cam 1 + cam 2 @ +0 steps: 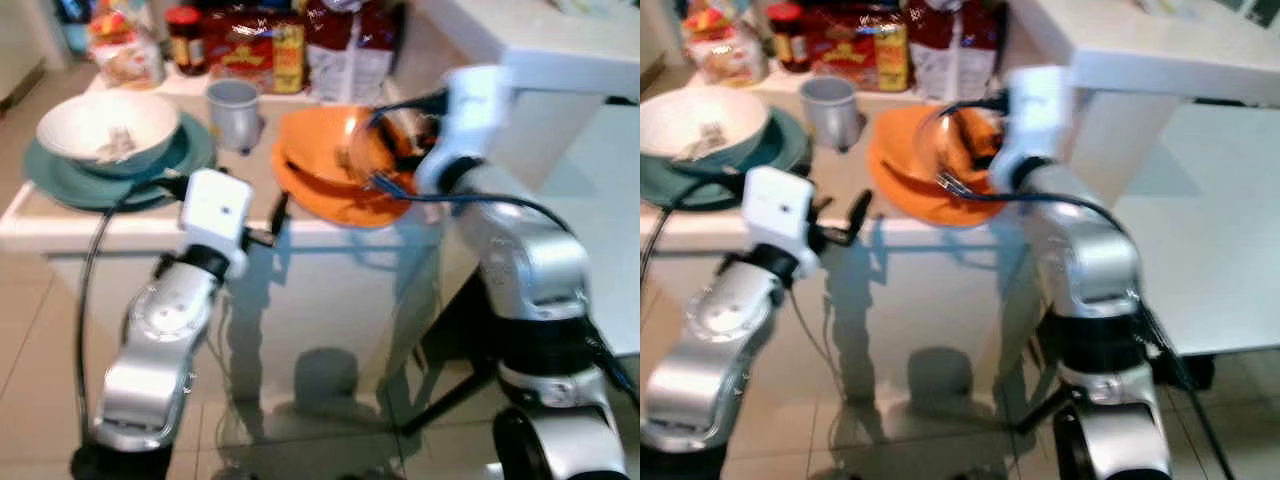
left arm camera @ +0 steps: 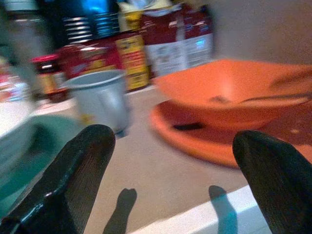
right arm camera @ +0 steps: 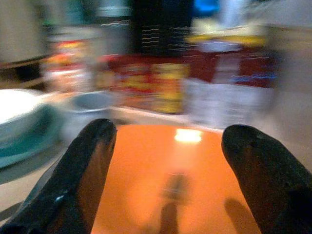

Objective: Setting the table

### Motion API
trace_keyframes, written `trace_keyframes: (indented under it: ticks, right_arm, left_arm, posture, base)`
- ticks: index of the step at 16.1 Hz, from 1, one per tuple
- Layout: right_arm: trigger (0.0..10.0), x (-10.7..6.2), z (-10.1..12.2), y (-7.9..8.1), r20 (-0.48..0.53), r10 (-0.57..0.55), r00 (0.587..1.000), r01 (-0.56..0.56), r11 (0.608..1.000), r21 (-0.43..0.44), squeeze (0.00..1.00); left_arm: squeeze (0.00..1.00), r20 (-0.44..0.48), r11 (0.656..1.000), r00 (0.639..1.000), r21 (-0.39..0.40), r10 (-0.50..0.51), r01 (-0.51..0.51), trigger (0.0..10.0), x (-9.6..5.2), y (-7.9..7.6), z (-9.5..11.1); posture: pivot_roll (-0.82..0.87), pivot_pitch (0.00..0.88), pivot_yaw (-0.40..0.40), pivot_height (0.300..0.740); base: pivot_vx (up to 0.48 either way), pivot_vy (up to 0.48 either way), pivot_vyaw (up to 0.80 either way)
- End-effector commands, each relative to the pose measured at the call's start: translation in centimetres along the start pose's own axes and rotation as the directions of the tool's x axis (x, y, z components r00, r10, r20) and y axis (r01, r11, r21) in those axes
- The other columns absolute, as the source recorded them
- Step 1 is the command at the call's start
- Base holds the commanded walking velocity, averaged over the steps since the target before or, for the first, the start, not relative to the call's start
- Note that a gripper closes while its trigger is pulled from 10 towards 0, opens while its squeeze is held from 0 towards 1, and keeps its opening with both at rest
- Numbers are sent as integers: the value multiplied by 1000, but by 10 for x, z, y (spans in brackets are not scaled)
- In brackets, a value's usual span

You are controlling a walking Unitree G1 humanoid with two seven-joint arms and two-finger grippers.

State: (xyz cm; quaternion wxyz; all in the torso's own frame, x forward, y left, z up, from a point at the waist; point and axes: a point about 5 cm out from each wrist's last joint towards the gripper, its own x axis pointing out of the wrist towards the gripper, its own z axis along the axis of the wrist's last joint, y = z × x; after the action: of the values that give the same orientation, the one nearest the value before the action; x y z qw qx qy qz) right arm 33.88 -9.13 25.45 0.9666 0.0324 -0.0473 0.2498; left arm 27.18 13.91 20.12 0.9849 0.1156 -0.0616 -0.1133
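An orange bowl sits on an orange plate at the right of the white table. A utensil lies in it. My right gripper hovers open just above this bowl, its fingers over the rim. A grey mug stands mid-table. At the left, a white bowl rests on a teal plate. My left gripper is open at the table's front edge, a little above the tabletop and facing the mug and orange bowl.
Food packets, a dark jar and a white bag line the table's back. A white counter rises at the right, close to my right arm. Tiled floor lies below.
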Motion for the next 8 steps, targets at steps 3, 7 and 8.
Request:
trace_keyframes:
  ticks: [3, 7, 8]
  right_arm:
    - [10000, 10, -1, -4, -63, 45, 997, -45, 999, 9, 1000]
    - [10000, 40, 7, -8, -89, 18, 996, -19, 1000, -18, 1000]
    - [10000, 47, 5, -12, -116, -3, 993, 1, 1000, -18, 1000]
  left_arm:
    - [0, 15, 1000, 1000, 11, 0, 0, 10000, -2, -2, 3]
    - [0, 16, 1000, 1000, 22, -7, 7, 10000, 0, 0, 3]
    - [0, 15, 1000, 1000, 24, -7, 7, 10000, 0, 0, 4]
  posture:
    - [27, 45, -75, 740]
    - [33, 53, -73, 740]
    - [39, 57, -78, 740]
  base:
    - [0, 0, 0]
    - [0, 0, 0]
    - [0, 0, 0]
